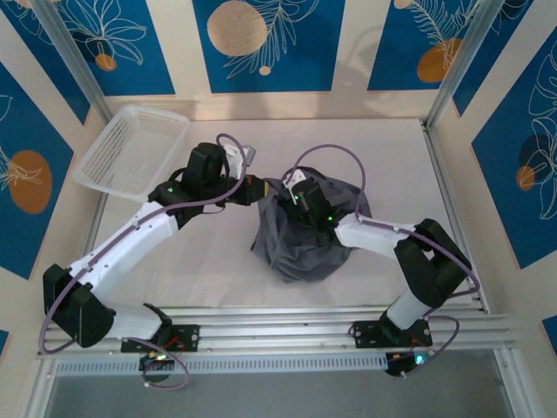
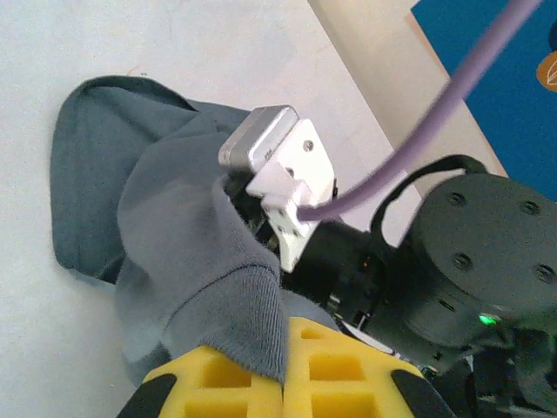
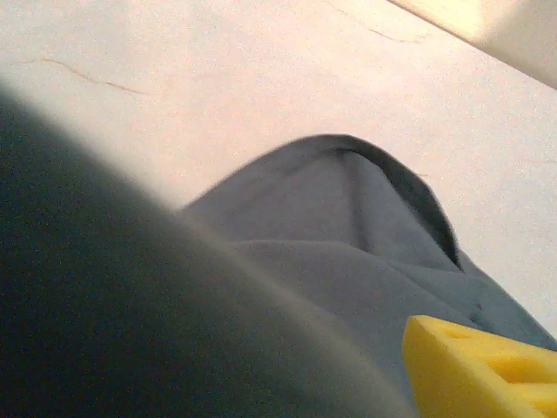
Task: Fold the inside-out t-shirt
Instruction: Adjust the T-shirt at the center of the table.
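The slate-grey t-shirt [image 1: 300,235] lies bunched in a heap at the middle of the table. My left gripper [image 1: 255,190] is at the heap's upper left edge. In the left wrist view the yellow pads of the left gripper [image 2: 285,353] are shut on a ribbed hem of the t-shirt [image 2: 174,235], which rises in a fold. My right gripper [image 1: 294,195] is pushed into the top of the heap, close to the left one. In the right wrist view one yellow finger [image 3: 487,374] shows off to the right, and t-shirt cloth [image 3: 348,244] drapes over the other side.
A white mesh basket [image 1: 130,148] stands at the back left corner. Bare white table [image 1: 209,261] lies left of the heap and in front of it. The right arm's wrist and purple cable [image 2: 418,131] sit very close to the left gripper.
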{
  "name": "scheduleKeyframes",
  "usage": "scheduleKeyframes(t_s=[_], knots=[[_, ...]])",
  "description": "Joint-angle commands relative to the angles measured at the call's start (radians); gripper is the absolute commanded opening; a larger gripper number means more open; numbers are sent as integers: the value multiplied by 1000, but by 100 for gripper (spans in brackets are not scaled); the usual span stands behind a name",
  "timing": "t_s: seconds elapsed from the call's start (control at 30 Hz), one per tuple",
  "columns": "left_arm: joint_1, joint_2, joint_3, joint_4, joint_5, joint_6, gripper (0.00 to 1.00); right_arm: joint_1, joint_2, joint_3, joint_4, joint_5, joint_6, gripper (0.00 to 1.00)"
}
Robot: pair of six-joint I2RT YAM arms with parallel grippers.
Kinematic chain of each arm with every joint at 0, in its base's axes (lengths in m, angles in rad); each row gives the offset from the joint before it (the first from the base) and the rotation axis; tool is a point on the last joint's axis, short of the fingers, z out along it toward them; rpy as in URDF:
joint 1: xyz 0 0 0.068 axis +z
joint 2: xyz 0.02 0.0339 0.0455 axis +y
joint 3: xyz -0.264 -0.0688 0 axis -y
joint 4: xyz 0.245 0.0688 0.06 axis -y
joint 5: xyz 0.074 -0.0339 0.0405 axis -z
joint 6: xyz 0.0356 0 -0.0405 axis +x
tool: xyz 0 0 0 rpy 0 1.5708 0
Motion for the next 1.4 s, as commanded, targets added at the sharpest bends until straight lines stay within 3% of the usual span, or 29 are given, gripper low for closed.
scheduleKeyframes(t_s=[0.0,0.07,0.13,0.2,0.4,0.5,0.6,0.63,0.7,0.77,0.83,0.93,1.07,1.2,1.37], knots=[[34,-51,-2,-32,-29,18,0,-36,8,30,-117,40,49,53],[57,-57,-6,-50,-36,27,0,-60,13,52,-206,-19,88,39],[85,-63,-17,-55,-40,30,0,-76,5,82,-311,-108,119,16],[114,-56,-31,-57,-64,45,0,-80,-43,93,-382,-291,127,2],[160,100,-80,5,-188,120,0,-171,-252,95,-434,-1133,223,0],[164,202,-154,195,-223,144,0,-225,-300,94,-354,-1362,320,0],[163,277,-173,286,-239,135,0,-257,-330,86,-248,-1415,409,0],[163,282,-178,305,-230,128,7,-266,-334,84,-225,-1415,424,0],[163,244,-215,362,-211,111,41,-277,-331,89,-227,-1376,435,0],[164,161,-250,369,-231,114,66,-291,-320,93,-240,-1337,441,0],[165,55,-278,334,-265,131,76,-313,-304,89,-243,-1309,457,0],[162,-98,-312,299,-155,144,75,-339,-281,90,-243,-1303,481,0],[118,-129,-326,383,232,120,61,-349,-254,106,-253,-1312,479,0],[28,-51,-269,358,227,168,56,-348,-235,142,-288,-1337,470,0],[-9,90,-188,438,294,154,54,-329,-249,160,-338,-1308,451,0]])
